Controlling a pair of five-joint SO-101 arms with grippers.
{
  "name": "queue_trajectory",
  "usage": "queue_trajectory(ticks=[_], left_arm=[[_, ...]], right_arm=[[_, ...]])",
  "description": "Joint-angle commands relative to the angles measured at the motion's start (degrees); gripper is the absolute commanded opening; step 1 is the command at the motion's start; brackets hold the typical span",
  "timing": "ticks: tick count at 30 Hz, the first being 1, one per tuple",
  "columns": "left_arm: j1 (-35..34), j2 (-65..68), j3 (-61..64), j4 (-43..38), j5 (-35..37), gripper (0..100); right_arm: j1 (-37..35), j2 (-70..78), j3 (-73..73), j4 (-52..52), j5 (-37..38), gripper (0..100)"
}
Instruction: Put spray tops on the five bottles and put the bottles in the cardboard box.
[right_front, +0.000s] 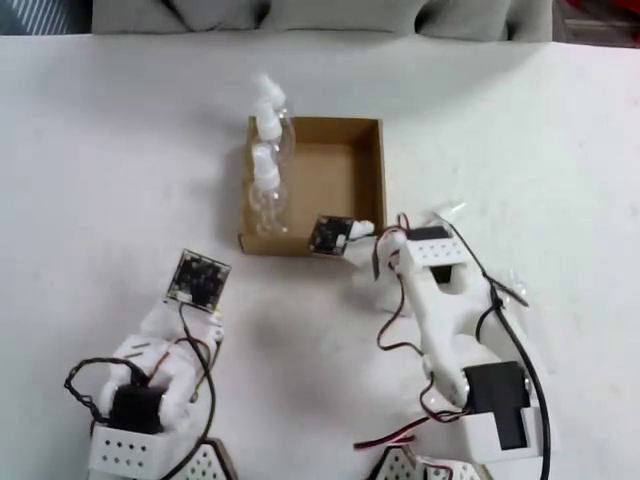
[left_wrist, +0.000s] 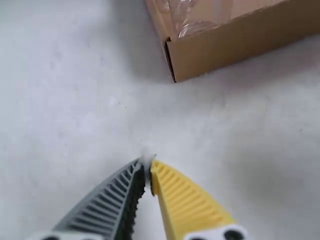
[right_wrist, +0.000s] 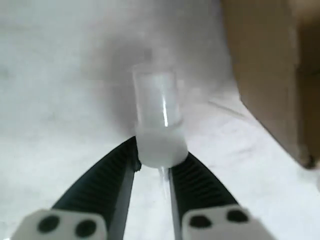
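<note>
Tabletop (right_front: 110, 150) white, cardboard box (right_front: 335, 175) on it; grey cushions (right_front: 330, 12) behind.

Three clear, white-topped bottles lie along the left wall of the cardboard box (right_front: 335, 175), the near bottle (right_front: 267, 195) inside, the far bottle (right_front: 275, 125) poking over the far rim, and a clear-capped white spray top (right_wrist: 156, 125) sits pinched in the right gripper (right_wrist: 156, 157) beside the box's near right corner.

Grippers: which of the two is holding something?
The right gripper, clamped on a spray top beside the cardboard box. The left gripper is shut with nothing between its fingers, over the table.
</note>
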Motion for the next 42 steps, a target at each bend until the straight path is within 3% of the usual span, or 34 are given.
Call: queue_trajectory(ticks=[1,10,13,21,28,33,42], left_arm=[[0.22,-1.19,-0.26,-0.09,-0.62,3],[0.22,-1.19,-0.26,-0.09,-0.62,3],[0.22,-1.19,-0.26,-0.09,-0.62,3],[0.22,-1.19,-0.26,-0.09,-0.62,3],[0.22,-1.19,-0.26,-0.09,-0.62,3],[0.22,-1.19,-0.26,-0.09,-0.62,3],[0.22,-1.19,-0.26,-0.09,-0.62,3]], right_arm=[[-0.40,-5.05,-5.01,6.46,-12.13,1.5],[-0.48,-14.46,-8.26,15.69,-58.37,1.5],[-1.80,-15.43,-8.09,16.04,-66.73,1.5],[-12.00,-15.96,-1.58,15.25,-54.68,1.9],[-7.52,-15.96,-3.25,15.08,-52.40,15.9],[-2.42,-15.43,-2.99,8.75,-46.51,15.2],[-0.75,-15.25,2.20,-2.42,-45.63,15.2]])
